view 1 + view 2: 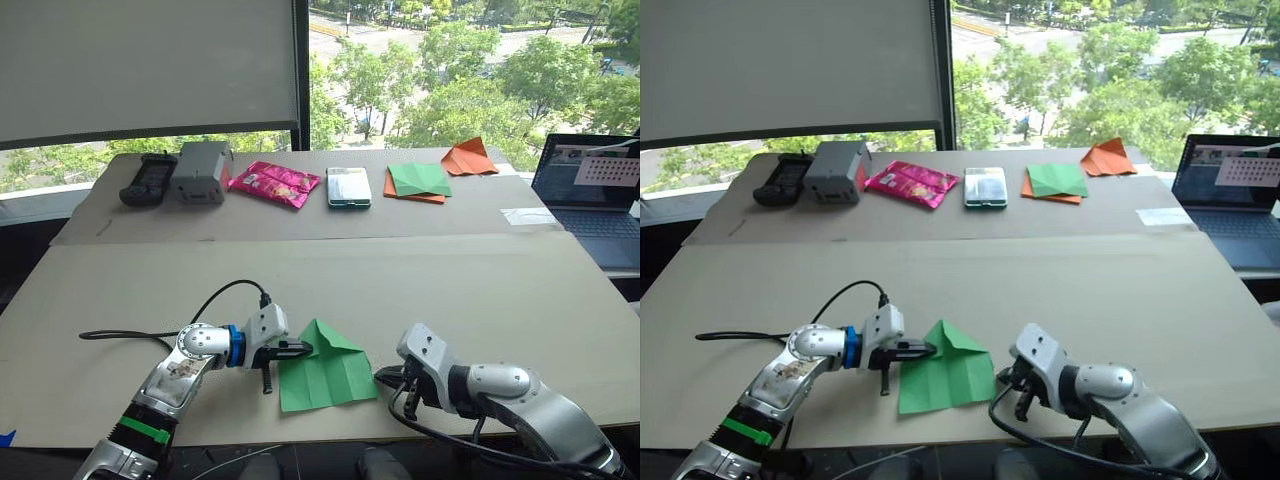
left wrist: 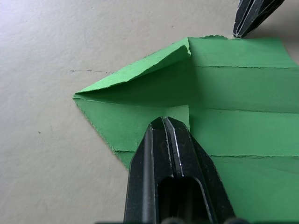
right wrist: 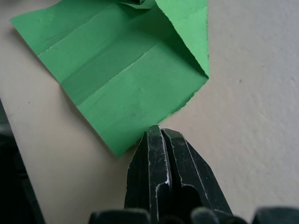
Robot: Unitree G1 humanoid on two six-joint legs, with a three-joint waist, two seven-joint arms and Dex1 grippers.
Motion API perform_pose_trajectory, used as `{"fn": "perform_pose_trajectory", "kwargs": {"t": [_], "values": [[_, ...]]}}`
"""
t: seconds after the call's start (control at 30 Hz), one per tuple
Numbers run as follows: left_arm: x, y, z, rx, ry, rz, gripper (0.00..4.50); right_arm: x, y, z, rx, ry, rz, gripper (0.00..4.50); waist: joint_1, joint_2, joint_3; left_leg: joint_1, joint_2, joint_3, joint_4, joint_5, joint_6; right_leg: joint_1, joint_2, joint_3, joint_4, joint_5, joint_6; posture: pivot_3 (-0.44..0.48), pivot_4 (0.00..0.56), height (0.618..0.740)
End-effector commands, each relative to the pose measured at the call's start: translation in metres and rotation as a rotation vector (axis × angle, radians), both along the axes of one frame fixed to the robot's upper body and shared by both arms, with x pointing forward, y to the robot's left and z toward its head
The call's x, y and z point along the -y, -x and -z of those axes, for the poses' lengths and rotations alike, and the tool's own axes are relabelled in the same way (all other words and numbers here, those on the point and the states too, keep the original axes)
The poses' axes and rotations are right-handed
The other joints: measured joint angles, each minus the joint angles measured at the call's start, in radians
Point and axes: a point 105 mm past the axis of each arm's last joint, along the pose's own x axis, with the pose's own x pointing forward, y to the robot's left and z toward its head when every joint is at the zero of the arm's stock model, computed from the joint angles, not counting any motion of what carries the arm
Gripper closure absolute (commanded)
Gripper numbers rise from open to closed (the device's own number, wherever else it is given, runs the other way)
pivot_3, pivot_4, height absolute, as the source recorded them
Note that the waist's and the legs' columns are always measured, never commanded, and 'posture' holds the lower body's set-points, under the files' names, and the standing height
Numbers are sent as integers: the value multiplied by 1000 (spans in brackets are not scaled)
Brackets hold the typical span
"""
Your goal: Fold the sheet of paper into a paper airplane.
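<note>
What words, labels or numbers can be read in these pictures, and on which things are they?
None can be read.
Pink snack packet: print too small to read.
Laptop: its screen shows a grid like a calendar, too blurred to read.
Sheet of paper: plain green, no print.

A pale beige surface [image 1: 480,290] runs to a large window [image 1: 450,70] showing sunlit green trees. A grey roller blind [image 1: 150,65] covers its left part, beside a dark frame post [image 1: 301,70].

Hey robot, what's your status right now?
Left claw shut, tips on the sheet of paper. Right claw shut at its edge. Corners folded. Nothing blocking.
</note>
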Motion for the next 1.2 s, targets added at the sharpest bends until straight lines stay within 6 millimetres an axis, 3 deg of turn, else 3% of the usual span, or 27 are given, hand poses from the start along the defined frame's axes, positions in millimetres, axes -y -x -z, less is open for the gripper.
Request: {"fn": "perform_pose_trajectory", "kwargs": {"t": [0.03,0.13,0.33,0.53,0.67,0.8,0.97,1.2], "values": [[-8,4,22,-64,-74,-23,4474,-17,33,-19,-32,-85,-150,4500,-2,0,0,0,0,0,0,0,0,0,0,0,0,0,0,0,150,740],[-8,5,22,-65,-78,-15,4474,-28,45,-13,-62,-94,-172,4500,-3,0,0,0,0,0,2,-4,-7,0,0,0,0,0,0,0,150,740],[-9,5,21,-63,-85,-4,4474,-30,13,4,26,-73,60,4500,-2,-3,1,0,0,1,3,-5,-8,-1,-1,0,-1,0,0,0,150,740],[-13,1,21,-60,-100,10,4474,-33,10,10,38,-98,166,4500,-3,-2,0,0,0,1,2,-5,-7,-1,-1,0,-1,0,0,0,150,740],[-13,-3,19,-57,-106,22,4474,-30,13,20,20,-100,232,4500,-4,-2,0,1,1,1,3,-5,-8,-1,-1,0,-1,0,0,0,150,740],[-13,-5,19,-59,-116,44,4474,-14,9,38,66,-71,395,4500,-3,-3,-1,1,1,0,2,-5,-8,-1,-1,-1,-1,0,0,0,150,740],[-12,-8,18,-56,-120,59,4474,-10,-5,35,188,-197,580,4500,-4,-4,-1,1,2,0,3,-6,-9,-2,-2,-2,-2,0,0,0,150,740],[-12,-12,16,-45,-125,63,4474,-7,-14,37,286,-322,685,4500,3,-9,-1,0,3,0,-4,-6,-10,-1,-4,-5,-11,0,0,0,150,740]]}}
